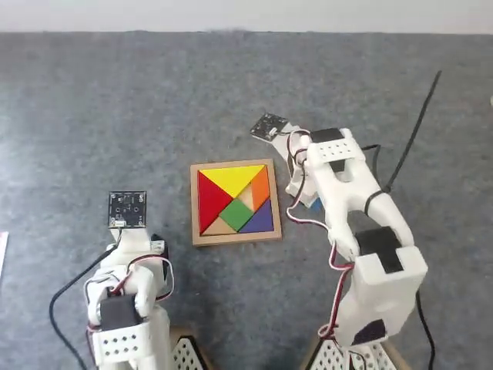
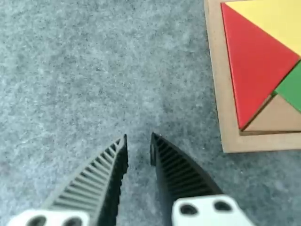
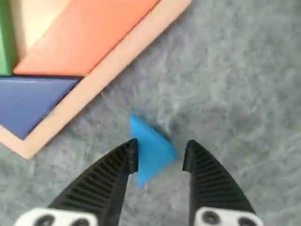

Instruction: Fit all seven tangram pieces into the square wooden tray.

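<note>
My right gripper (image 3: 162, 146) stands over the blue triangle (image 3: 150, 153), jaws apart with one on each side of it and not yet clamped. The triangle lies flat on the desk just off the right edge of the tray (image 1: 235, 238), toward that edge's front end. To take it well, I judge I should go straight down until the tips touch the desk. Then I should close across the two edges evenly, so that this thin piece neither swivels nor slides out. The lift must clear the tray's rim. The tray sits mid-desk and holds the yellow (image 1: 229, 179), red (image 1: 209, 202), green (image 1: 236, 213), orange (image 1: 262, 189) and purple (image 1: 260, 220) pieces. Two tan patches show among them; I cannot tell whether they are bare floor or plain wood pieces. My left gripper (image 2: 138, 141) hovers near the tray's front-left corner, jaws slightly apart, holding nothing.
</note>
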{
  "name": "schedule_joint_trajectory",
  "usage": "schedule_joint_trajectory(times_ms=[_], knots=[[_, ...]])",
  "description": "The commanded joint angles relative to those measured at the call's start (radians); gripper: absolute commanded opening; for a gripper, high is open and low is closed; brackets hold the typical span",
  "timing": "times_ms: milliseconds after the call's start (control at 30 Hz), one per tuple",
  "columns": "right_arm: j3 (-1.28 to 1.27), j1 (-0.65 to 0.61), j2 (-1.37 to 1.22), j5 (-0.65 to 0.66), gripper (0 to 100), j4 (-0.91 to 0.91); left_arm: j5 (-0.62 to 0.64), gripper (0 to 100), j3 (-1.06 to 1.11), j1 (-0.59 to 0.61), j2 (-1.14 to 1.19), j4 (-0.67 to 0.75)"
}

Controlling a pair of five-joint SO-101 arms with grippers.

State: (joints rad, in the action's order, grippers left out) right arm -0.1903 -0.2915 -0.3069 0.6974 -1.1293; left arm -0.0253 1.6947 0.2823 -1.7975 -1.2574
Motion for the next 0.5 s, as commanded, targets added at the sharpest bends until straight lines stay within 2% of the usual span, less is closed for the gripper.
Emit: schedule_joint_trajectory(times_ms=[0,133,367,467], knots=[[0.051,0.010,0.004,0.021,17.0,-0.008,0.000,8,-0.012,-0.005,-0.020,-0.005],[0.048,0.007,-0.004,0.077,17.0,-0.008,0.000,8,-0.012,-0.005,-0.020,-0.005],[0.018,-0.016,0.004,0.100,16.2,-0.018,0.000,8,-0.012,-0.005,-0.020,-0.005],[0.020,-0.015,0.005,0.098,7.3,-0.018,0.000,8,-0.012,-0.005,-0.020,-0.005]])
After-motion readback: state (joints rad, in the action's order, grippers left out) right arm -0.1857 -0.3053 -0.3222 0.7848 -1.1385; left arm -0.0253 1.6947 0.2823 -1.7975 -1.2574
